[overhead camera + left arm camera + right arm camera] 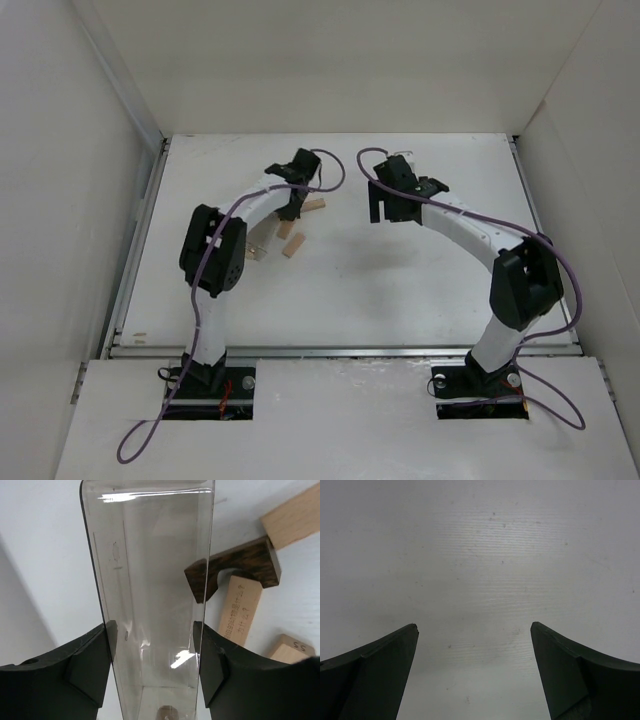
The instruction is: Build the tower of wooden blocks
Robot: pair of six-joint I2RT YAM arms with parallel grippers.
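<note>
lying near the box [150, 580], one block [291, 649] reads "55" or "ss"

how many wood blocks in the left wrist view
4: a plain light block at top right, a dark arch block below it, a light block with writing under the arch, a fourth light block at lower right. The clear box may hide more.

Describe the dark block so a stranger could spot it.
Find the left hand, clamped on a clear plastic box. Right of it in the wrist view, pale wooden blocks lie on the white table. The dark block alone is deep brown, with an arched cutout.
</note>
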